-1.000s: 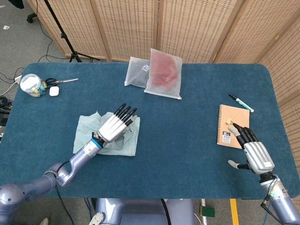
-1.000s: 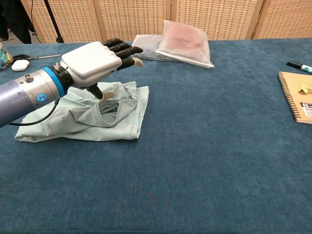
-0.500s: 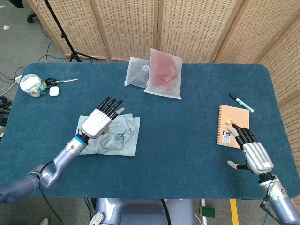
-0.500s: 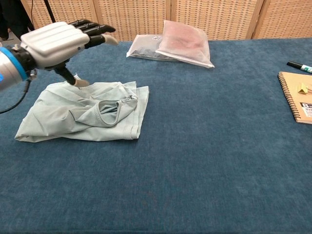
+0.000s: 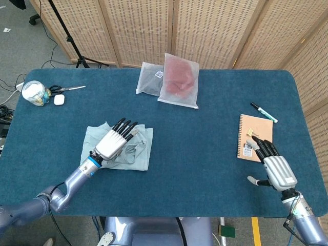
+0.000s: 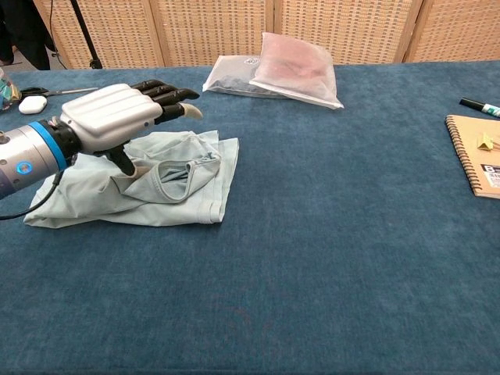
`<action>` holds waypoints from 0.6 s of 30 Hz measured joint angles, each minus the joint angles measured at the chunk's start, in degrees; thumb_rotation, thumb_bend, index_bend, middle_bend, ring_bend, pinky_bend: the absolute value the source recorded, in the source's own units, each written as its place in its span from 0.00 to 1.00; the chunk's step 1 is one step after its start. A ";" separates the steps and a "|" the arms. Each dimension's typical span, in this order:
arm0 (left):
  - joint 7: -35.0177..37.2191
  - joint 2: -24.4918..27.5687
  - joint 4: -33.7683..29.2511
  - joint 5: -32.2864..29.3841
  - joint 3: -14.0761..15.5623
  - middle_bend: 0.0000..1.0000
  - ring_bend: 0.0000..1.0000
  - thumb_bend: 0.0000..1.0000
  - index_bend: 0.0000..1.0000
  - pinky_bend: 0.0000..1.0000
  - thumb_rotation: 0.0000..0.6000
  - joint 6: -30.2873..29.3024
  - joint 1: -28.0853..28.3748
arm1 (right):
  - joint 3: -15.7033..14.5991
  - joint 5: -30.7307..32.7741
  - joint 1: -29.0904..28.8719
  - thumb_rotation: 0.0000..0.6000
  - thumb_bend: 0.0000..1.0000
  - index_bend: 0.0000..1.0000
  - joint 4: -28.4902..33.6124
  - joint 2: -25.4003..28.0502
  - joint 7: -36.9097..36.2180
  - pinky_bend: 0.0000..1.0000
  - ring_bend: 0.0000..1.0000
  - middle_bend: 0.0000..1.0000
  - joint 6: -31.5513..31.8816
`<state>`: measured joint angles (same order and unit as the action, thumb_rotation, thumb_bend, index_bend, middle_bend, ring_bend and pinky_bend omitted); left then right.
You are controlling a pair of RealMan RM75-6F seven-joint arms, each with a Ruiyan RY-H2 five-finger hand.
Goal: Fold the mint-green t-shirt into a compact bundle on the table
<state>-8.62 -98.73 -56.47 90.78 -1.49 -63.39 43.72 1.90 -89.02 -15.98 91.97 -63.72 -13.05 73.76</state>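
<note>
Seen from the head view, the mint-green t-shirt [image 5: 119, 147] lies already folded on the near-left part of the blue table [image 5: 205, 133]. The left hand [image 5: 114, 141] is over its middle, palm down, fingers stretched and apart, holding nothing. These fingers point away from the robot and a little to the right, toward the far right corner of the shirt. The right hand [image 5: 274, 166] is well apart, near the right edge, just beside the notebook [image 5: 254, 136]; it is also spread and empty, so I judge the left hand is the one for the next fold. A marker [image 5: 263, 112], two plastic bags [image 5: 171, 79], a jar [image 5: 34, 93] and scissors [image 5: 66, 89] are further away.

From the chest view, the t-shirt [image 6: 187, 195] is a flat bundle whose long axis runs left to right, with the collar on top. The left hand [image 6: 117, 119] hangs above its left half, and the thumb seems to reach down to the cloth; whether it really touches I cannot tell. This height above the shirt is not clear from the head view. The right hand does not appear here.
</note>
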 measured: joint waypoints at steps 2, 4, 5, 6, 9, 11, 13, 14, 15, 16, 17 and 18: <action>-0.18 -0.87 0.28 -0.04 -0.31 0.00 0.00 0.20 0.00 0.00 1.00 0.19 0.31 | -0.01 -0.04 0.04 1.00 0.16 0.00 -0.01 0.08 -0.21 0.00 0.00 0.00 0.10; -0.09 -1.36 0.35 0.10 -0.51 0.00 0.00 0.20 0.00 0.00 1.00 -0.13 0.47 | -0.02 -0.04 0.09 1.00 0.16 0.00 -0.04 0.15 -0.39 0.00 0.00 0.00 0.16; -0.01 -1.58 0.34 0.31 -0.60 0.00 0.00 0.20 0.00 0.00 1.00 -0.52 0.56 | -0.03 -0.03 0.11 1.00 0.16 0.00 -0.05 0.18 -0.49 0.00 0.00 0.00 0.17; 0.03 -1.70 0.29 0.54 -0.63 0.00 0.00 0.20 0.00 0.00 1.00 -0.82 0.62 | -0.03 -0.01 0.11 1.00 0.16 0.00 -0.07 0.21 -0.57 0.00 0.00 0.00 0.16; -0.33 -1.90 -0.16 1.67 -0.38 0.00 0.00 0.20 0.00 0.00 1.00 -1.48 0.89 | -0.04 -0.03 0.08 1.00 0.16 0.00 -0.17 0.28 -0.81 0.00 0.00 0.00 0.09; -0.85 -2.04 -0.49 2.06 -0.15 0.00 0.00 0.20 0.00 0.00 1.00 -1.51 1.07 | -0.05 -0.08 0.06 1.00 0.16 0.00 -0.19 0.30 -0.88 0.00 0.00 0.00 0.09; -1.30 -2.22 -0.67 2.21 0.00 0.00 0.00 0.20 0.00 0.00 1.00 -1.22 1.25 | -0.06 -0.10 0.06 1.00 0.16 0.00 -0.18 0.33 -0.95 0.00 0.00 0.00 0.10; -1.72 -2.45 -0.71 2.36 0.13 0.00 0.00 0.20 0.00 0.00 1.00 -0.88 1.46 | -0.05 -0.12 0.08 1.00 0.16 0.00 -0.15 0.36 -1.03 0.00 0.00 0.00 0.15; -2.10 -2.73 -0.71 2.45 0.18 0.00 0.00 0.20 0.00 0.00 1.00 -0.56 1.64 | -0.05 -0.14 0.09 1.00 0.16 0.00 -0.13 0.40 -1.11 0.00 0.00 0.00 0.20; -2.51 -3.01 -0.70 2.54 0.21 0.00 0.00 0.20 0.00 0.00 1.00 -0.34 1.81 | -0.05 -0.15 0.12 1.00 0.16 0.00 -0.11 0.45 -1.14 0.00 0.00 0.00 0.24; -3.05 -3.34 -0.64 2.66 0.24 0.00 0.00 0.20 0.00 0.00 1.00 -0.19 2.00 | -0.06 -0.15 0.12 1.00 0.16 0.00 -0.10 0.45 -1.15 0.00 0.00 0.00 0.25; -3.45 -3.55 -0.56 2.76 0.27 0.00 0.00 0.20 0.00 0.00 1.00 -0.12 2.11 | -0.07 -0.15 0.13 1.00 0.16 0.00 -0.11 0.46 -1.18 0.00 0.00 0.00 0.24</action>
<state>-12.07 -102.28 -57.03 93.54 -1.22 -63.51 45.83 1.83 -89.17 -15.85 91.86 -63.26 -14.23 74.00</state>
